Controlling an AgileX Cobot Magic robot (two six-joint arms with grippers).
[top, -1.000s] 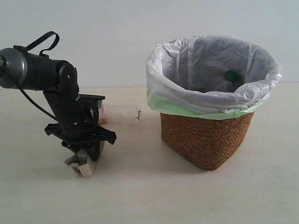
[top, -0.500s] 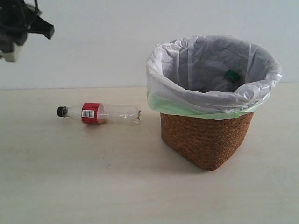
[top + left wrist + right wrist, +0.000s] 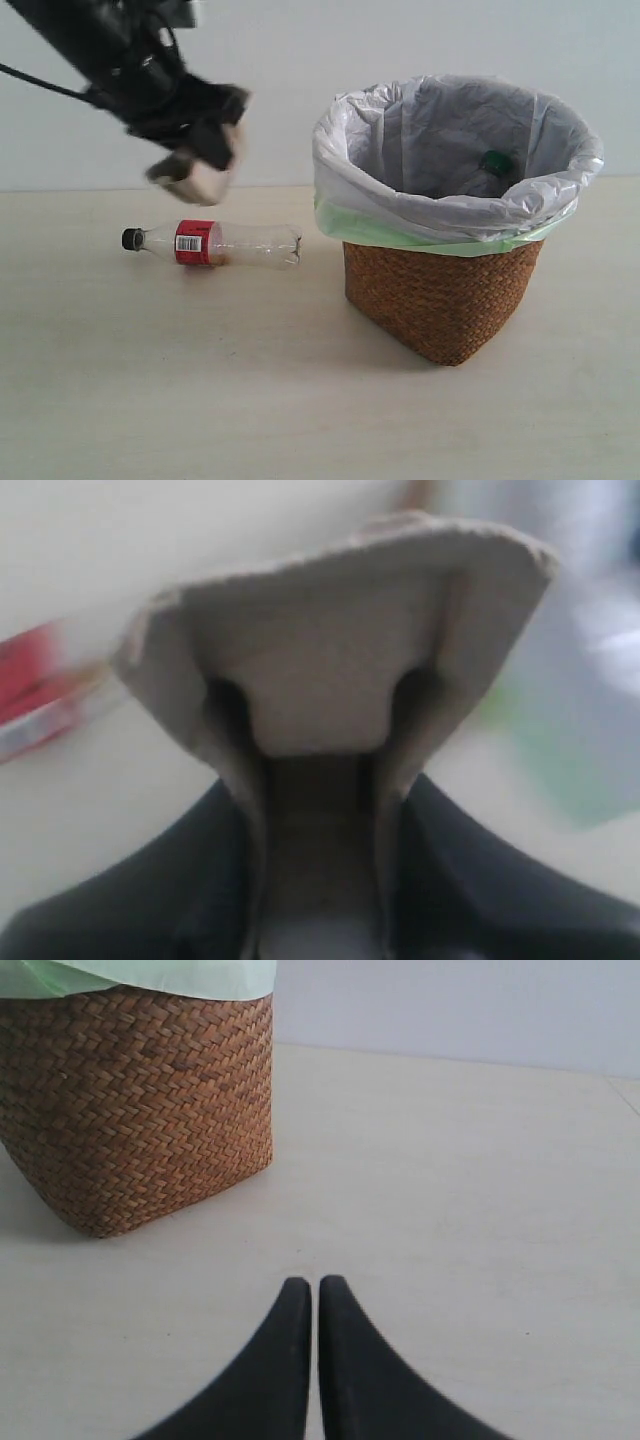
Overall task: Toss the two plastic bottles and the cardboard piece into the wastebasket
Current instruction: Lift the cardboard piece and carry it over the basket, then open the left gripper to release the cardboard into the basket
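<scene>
My left gripper [image 3: 205, 150] is in the air at upper left, shut on the grey-beige cardboard piece [image 3: 200, 175], which fills the left wrist view [image 3: 340, 670]. Below it the slim bottle with black cap and red label [image 3: 212, 243] lies on its side on the table. The wicker wastebasket [image 3: 440, 295] with its white-grey bag stands to the right; the green cap of the other bottle [image 3: 495, 160] shows inside it. My right gripper [image 3: 316, 1285] is shut and holds nothing, low over the table beside the wastebasket [image 3: 130, 1110]; it does not show in the exterior view.
The pale table [image 3: 300, 400] runs wide in front of the bottle and basket. A plain white wall stands behind. The bag's pale green edge [image 3: 400, 232] hangs over the basket rim.
The left gripper lifted the cardboard piece off the table, swung up to the far upper left, and has now come rightward toward the wastebasket. The bottle and basket have not moved.
</scene>
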